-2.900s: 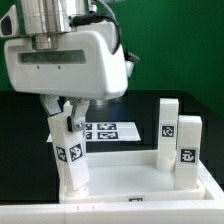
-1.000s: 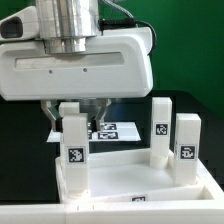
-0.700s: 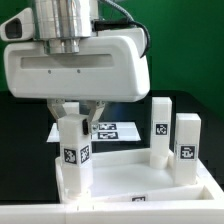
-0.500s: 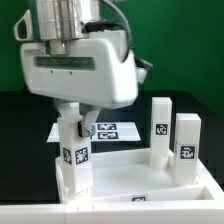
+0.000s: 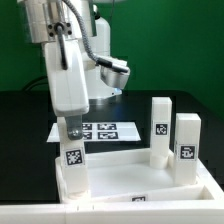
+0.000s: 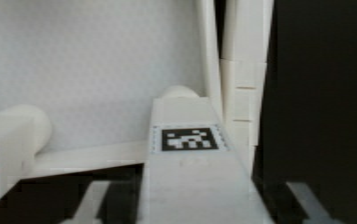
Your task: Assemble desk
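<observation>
The white desk panel (image 5: 140, 186) lies flat at the front, rim up. Three white tagged legs stand upright in its corner sockets: one at the exterior view's left (image 5: 73, 160) and two at the right (image 5: 161, 130) (image 5: 187, 148). My gripper (image 5: 70, 127) is straight above the left leg, turned side-on, its fingers straddling the leg's top. In the wrist view the leg (image 6: 193, 150) runs between my fingers (image 6: 100, 200). My gripper (image 6: 196, 208) is closed on it, and the panel floor (image 6: 86, 70) lies beyond.
The marker board (image 5: 108, 130) lies on the black table behind the panel. The robot arm (image 5: 100, 60) rises above the left leg. A green wall stands at the back.
The gripper hand has turned about a quarter turn about the left leg, from broadside to side-on. The leg, tilted at first, now stands upright in its socket.
</observation>
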### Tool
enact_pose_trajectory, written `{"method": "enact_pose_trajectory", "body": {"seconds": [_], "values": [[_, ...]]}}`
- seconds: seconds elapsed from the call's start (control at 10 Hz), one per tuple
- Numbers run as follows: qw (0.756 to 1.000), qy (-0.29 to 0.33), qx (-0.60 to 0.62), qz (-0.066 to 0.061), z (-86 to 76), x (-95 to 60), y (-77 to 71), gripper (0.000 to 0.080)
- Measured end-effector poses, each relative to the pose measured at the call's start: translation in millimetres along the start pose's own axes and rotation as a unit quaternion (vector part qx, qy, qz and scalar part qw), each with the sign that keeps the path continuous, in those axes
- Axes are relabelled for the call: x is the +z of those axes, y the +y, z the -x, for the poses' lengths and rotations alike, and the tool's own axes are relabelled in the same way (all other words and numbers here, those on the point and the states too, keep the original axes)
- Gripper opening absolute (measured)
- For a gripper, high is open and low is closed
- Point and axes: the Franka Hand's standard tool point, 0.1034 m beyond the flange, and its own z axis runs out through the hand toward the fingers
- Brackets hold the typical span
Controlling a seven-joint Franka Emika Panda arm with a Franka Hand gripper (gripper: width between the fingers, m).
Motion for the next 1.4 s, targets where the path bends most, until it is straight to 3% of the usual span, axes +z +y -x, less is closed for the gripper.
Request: {"method": "enact_pose_trajectory", "body": {"seconds": [0.1, 0.2, 0.4, 0.5, 0.6, 0.7, 0.8, 0.9, 1.0, 1.1, 1.3, 1.4], "values": [[0.993, 0.015, -0.118, 0.012, 5.4, 1.0, 0.4, 0.0402], [0.97, 0.013, -0.242, 0.012, 6.6, 0.7, -0.5, 0.0402], [0.952, 0.011, -0.305, 0.012, 3.7, 1.1, 0.2, 0.0626], [0.937, 0.011, -0.348, 0.013, 3.4, 1.2, 0.4, 0.0642], [0.929, 0.011, -0.371, 0.014, 2.9, 1.2, 0.5, 0.0642], [0.901, 0.013, -0.434, 0.017, 1.0, 0.2, 0.2, 0.0648], [0.838, 0.016, -0.546, 0.021, -1.5, -5.2, -3.3, 0.0648], [0.798, 0.015, -0.602, 0.021, -1.2, -8.2, -5.5, 0.0649], [0.789, 0.015, -0.614, 0.02, -1.0, -7.6, -5.2, 0.0619], [0.805, 0.015, -0.592, 0.02, -1.2, -6.4, -4.7, 0.0619], [0.806, 0.015, -0.591, 0.021, -1.7, -6.1, -4.5, 0.0348], [0.827, 0.016, -0.562, 0.019, -1.5, -6.0, -4.6, 0.0348]]}}
